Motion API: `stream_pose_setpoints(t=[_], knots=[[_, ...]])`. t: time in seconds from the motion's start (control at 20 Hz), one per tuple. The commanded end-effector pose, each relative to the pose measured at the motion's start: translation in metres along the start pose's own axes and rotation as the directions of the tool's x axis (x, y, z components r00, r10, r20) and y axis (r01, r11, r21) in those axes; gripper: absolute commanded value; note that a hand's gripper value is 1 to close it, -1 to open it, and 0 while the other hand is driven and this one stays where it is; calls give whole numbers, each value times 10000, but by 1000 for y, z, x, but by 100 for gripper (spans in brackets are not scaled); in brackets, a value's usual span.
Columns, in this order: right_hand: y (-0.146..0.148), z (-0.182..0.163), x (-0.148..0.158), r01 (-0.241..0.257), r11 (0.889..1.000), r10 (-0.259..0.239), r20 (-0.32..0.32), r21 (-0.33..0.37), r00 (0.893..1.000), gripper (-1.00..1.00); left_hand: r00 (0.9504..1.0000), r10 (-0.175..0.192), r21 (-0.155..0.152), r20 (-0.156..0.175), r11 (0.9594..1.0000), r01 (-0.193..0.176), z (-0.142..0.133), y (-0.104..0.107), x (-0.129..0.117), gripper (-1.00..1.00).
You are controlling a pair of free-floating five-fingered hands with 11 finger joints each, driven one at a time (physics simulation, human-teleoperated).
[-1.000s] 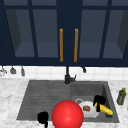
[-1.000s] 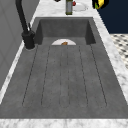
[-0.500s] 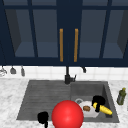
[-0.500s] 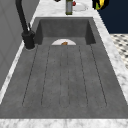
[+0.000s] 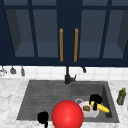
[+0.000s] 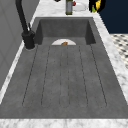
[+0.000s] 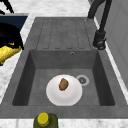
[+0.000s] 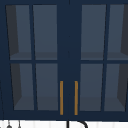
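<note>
Shifted only slightly since half a second ago: right hand (image 5: 95, 99), curled round the stem end of a banana (image 5: 100, 107), held above the sink basin (image 5: 106, 92). Fruit pointing away from the palm toward the basin's right wall, lower tip well clear of the fingers. Just below and left of that hand, a white plate (image 5: 93, 113) on the basin floor, carrying a small brown piece of food (image 5: 86, 108); drain (image 5: 79, 101) beside the plate's far left edge. Seen from the right side, same hand (image 7: 9, 37) with the yellow fruit (image 7: 7, 53) hanging over the front rim, plate (image 7: 72, 96) and brown morsel (image 7: 63, 84) lying beneath and well apart from it. Left hand (image 5: 43, 117) idle in the air over the front of the draining board (image 5: 42, 97), fingers curled, gripping nothing, close beside a big red ball (image 5: 67, 114). Behind both hands, a black tap (image 5: 67, 76) at the back rim. Right of the holding hand, a green bottle (image 5: 121, 96) upright on the marble counter (image 5: 10, 95). Above, a dark blue wall cabinet (image 8: 68, 37) with two brass handles (image 8: 61, 97).
</note>
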Motion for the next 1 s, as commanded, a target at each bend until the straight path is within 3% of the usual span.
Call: stream_pose_setpoints(t=[0.0,0.2,0.3,0.6,0.95], knots=[[-4,-28,9,-459,9964,463,39,-712,9989,100,10000,0,0,0,10000,0,0,0,0,0],[2,-63,14,-450,9981,448,-44,-428,9990,100,10000,0,0,0,10000,0,0,0,0,0],[9,-81,9,-21,9999,21,66,-112,10000,100,10000,0,0,0,10000,0,0,0,0,0],[20,-132,-5,161,9995,-154,238,-267,9996,100,10000,0,0,0,10000,0,0,0,0,0],[56,-199,-26,-533,9982,542,361,-257,9979,100,10000,0,0,0,10000,0,0,0,0,0]])
